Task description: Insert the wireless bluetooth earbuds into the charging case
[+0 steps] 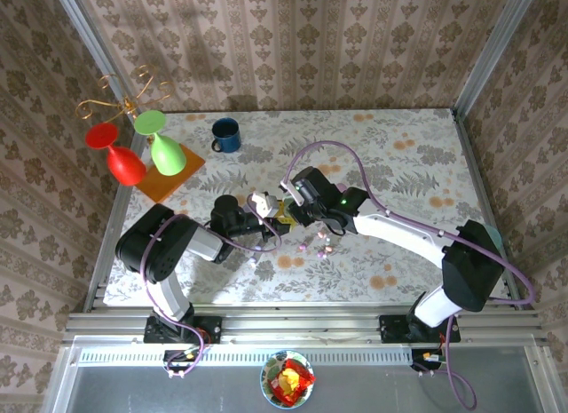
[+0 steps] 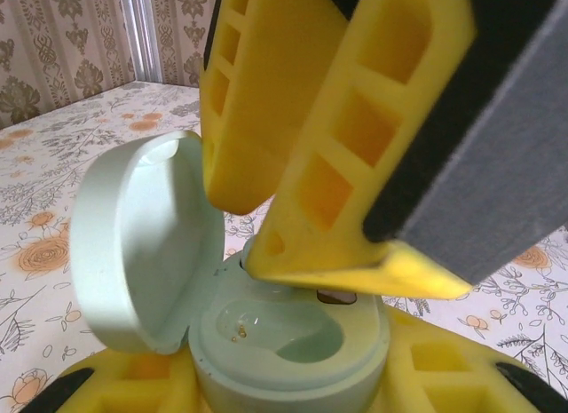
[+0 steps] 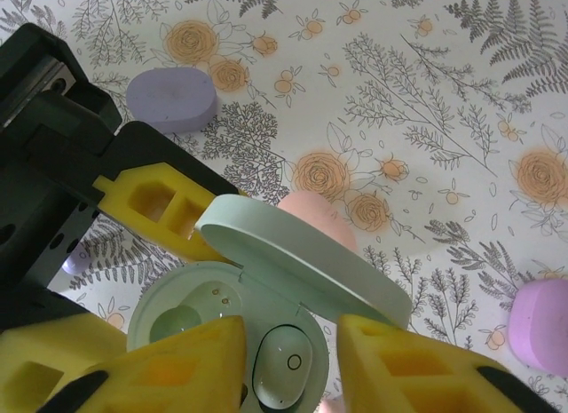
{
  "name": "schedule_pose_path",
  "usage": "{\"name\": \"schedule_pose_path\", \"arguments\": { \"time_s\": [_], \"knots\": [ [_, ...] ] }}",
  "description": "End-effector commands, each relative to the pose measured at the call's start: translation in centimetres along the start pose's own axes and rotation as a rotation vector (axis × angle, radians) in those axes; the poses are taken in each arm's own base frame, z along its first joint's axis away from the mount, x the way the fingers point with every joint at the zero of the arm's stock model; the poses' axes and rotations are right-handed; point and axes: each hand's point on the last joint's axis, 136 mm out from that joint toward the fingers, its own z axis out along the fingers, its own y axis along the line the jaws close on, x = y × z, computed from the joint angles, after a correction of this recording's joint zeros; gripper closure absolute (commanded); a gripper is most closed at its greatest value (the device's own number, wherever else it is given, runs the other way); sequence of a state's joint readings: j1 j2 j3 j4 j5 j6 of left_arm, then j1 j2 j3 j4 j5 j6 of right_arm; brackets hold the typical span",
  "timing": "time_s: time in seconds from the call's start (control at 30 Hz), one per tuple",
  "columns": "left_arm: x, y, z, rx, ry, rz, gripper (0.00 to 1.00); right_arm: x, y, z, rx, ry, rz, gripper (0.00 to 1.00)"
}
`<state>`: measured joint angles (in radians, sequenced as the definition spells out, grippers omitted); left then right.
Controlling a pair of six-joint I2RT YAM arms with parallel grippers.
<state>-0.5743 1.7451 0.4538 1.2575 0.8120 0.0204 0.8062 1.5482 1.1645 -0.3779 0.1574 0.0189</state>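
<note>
Right tool [image 3: 288, 342] spread over the seated white earbud [image 3: 285, 369] (left tool [image 2: 288, 386] pinches mint case [image 3: 302, 262]).

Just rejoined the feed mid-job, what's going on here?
The left gripper holds the mint case with its lid open. The right gripper sits over it, fingers apart around a white earbud resting in one socket; the other socket looks empty. A purple case and a pink case lie nearby.
</note>
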Motion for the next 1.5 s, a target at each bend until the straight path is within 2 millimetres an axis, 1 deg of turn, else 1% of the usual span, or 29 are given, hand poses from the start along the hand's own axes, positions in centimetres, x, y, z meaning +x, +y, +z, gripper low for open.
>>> {"name": "schedule_pose_path", "arguments": {
  "time_s": [0.0, 0.13, 0.17, 0.2, 0.3, 0.37, 0.5, 0.57, 0.63, 0.7, 0.8, 0.93, 1.0, 1.03, 1.17, 1.27, 1.47],
  "knots": [
    [-2.0, -0.3, -0.3, 0.014, -0.053, 0.08, 0.79, -1.0, 0.1, -1.8, -0.01, -0.052, 0.033, 0.6],
    [-1.9, -0.1, -0.4, 0.005, -0.05, 0.081, 0.79, -1.5, -0.1, -3.4, -0.034, -0.124, 0.091, 0.55],
    [-1.9, 0.0, -0.5, 0.002, -0.049, 0.078, 0.79, -1.2, -0.2, -3.4, -0.038, -0.132, 0.112, 0.54],
    [-1.9, -0.1, -0.5, 0.001, -0.048, 0.079, 0.79, -1.5, -0.5, -4.4, -0.048, -0.172, 0.137, 0.53],
    [-1.9, 0.0, -0.7, -0.004, -0.049, 0.079, 0.79, -1.0, -1.7, -5.5, -0.051, -0.226, 0.245, 0.53],
    [-2.0, 0.1, -0.8, -0.008, -0.05, 0.082, 0.79, -0.2, -2.9, -6.0, -0.05, -0.254, 0.339, 0.53],
    [-2.3, 0.2, -1.1, -0.019, -0.056, 0.088, 0.79, 3.5, -5.9, -5.9, -0.071, -0.226, 0.565, 0.53],
    [-2.4, 0.3, -1.3, -0.024, -0.057, 0.088, 0.79, 5.7, -6.7, -5.4, -0.066, -0.162, 0.638, 0.53],
    [-2.4, 0.4, -1.3, -0.026, -0.058, 0.089, 0.79, 7.6, -6.7, -4.8, -0.037, -0.073, 0.642, 0.52],
    [-2.4, 0.4, -1.4, -0.025, -0.057, 0.088, 0.79, 9.5, -6.3, -4.0, -0.031, 0.018, 0.65, 0.52],
    [-2.4, 0.5, -1.3, -0.024, -0.058, 0.089, 0.79, 11.2, -5.5, -2.7, -0.042, 0.115, 0.673, 0.54],
    [-2.5, 0.6, -1.3, -0.024, -0.061, 0.088, 0.79, 12.2, -4.5, -0.8, -0.078, 0.207, 0.707, 0.56],
    [-2.5, 0.6, -1.4, -0.024, -0.061, 0.087, 0.79, 12.1, -4.5, -0.2, -0.074, 0.228, 0.715, 0.59],
    [-2.5, 0.6, -1.4, -0.024, -0.061, 0.087, 0.79, 12.7, -4.3, 0.7, -0.07, 0.269, 0.715, 0.6],
    [-2.5, 0.5, -1.5, -0.024, -0.06, 0.085, 0.79, 12.8, -3.8, 2.2, -0.083, 0.323, 0.698, 0.62],
    [-2.4, 0.4, -1.5, -0.024, -0.059, 0.083, 0.79, 13.5, -3.5, 3.3, -0.08, 0.368, 0.691, 0.64],
    [-2.3, 0.3, -1.6, -0.024, -0.057, 0.082, 0.79, 15.0, -3.7, 4.3, -0.032, 0.423, 0.667, 0.68]
  ]
}}
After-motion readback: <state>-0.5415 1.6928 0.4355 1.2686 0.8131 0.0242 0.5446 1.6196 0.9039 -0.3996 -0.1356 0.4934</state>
